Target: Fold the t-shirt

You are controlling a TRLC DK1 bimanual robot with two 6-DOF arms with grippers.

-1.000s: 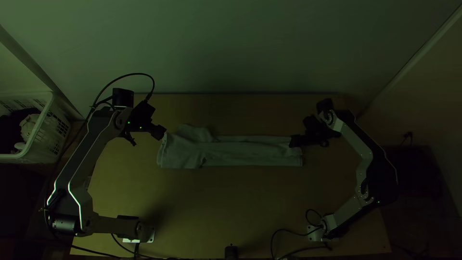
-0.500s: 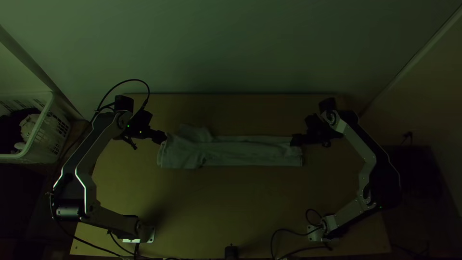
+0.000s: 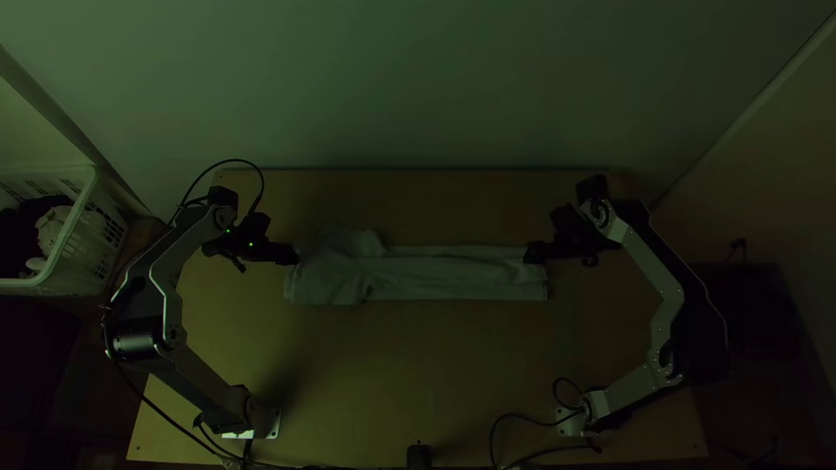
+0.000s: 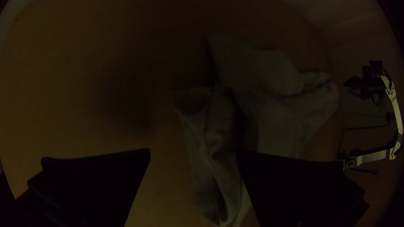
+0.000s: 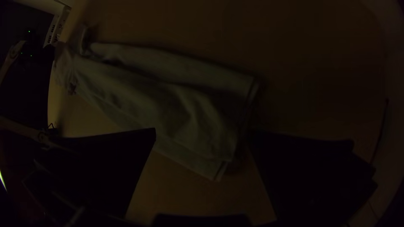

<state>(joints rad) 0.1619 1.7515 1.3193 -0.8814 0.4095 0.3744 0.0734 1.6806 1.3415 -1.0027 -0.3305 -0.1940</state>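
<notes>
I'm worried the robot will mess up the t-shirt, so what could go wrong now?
The right pincer is open over one end of the shirt, where the edges don't line up. It might grab just one layer and pull the fold apart.

The left pincer is open by the bunched end. It could pinch a wrinkle and make a lumpy fold.

A loose bit pokes out there, so it might stay sticking out.

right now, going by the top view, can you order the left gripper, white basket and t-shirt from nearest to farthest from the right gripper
1. T-shirt: one end right by the right gripper.
2. Left gripper: over at the shirt's other end.
3. White basket: beyond that, at the view's left edge.
</notes>
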